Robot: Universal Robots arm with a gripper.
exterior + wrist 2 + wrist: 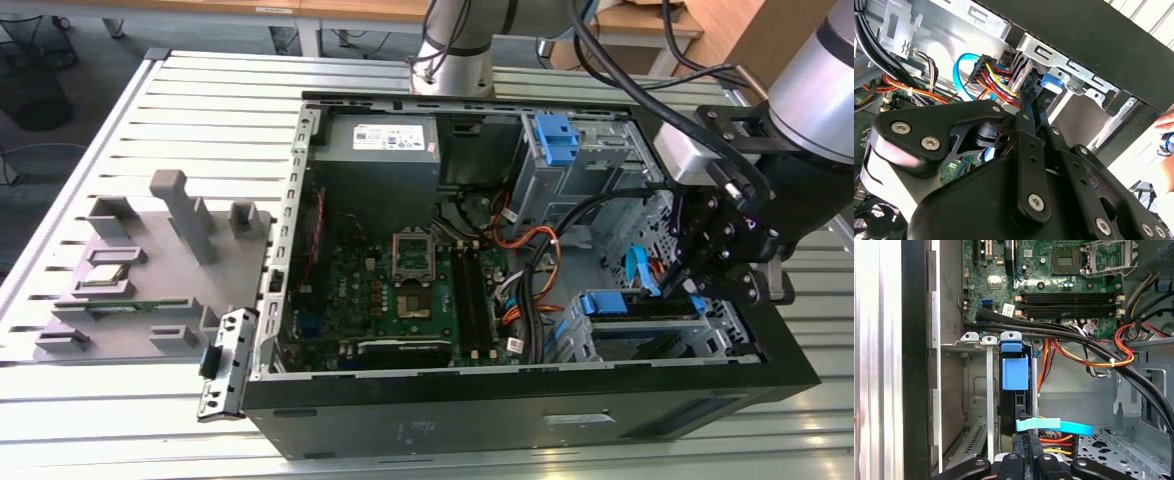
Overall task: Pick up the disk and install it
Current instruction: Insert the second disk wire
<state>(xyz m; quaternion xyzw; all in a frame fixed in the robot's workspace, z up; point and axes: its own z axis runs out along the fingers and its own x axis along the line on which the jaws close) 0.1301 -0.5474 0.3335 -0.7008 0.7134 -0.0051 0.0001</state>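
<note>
Most of the disk (1015, 390) is hidden: in the first wrist view, centre frame, only its dark edge and blue carrier tab show, standing on edge in the metal drive cage (974, 390); its label cannot be seen. At the lower edge of that frame the tool (1024, 462) has its black fingers nearly shut at the disk's end, too close together to be clamped on the disk. In the exterior view the tool (694, 285) sits at right over the cage in the open computer case (787, 365), its fingertips masked by the linkage. A light blue data cable (1054, 426) and red, yellow and orange wires (1094, 357) crowd beside the disk. The motherboard (1054, 270) fills the upper frame. The case lies on a slatted worktop (214, 110).
</note>
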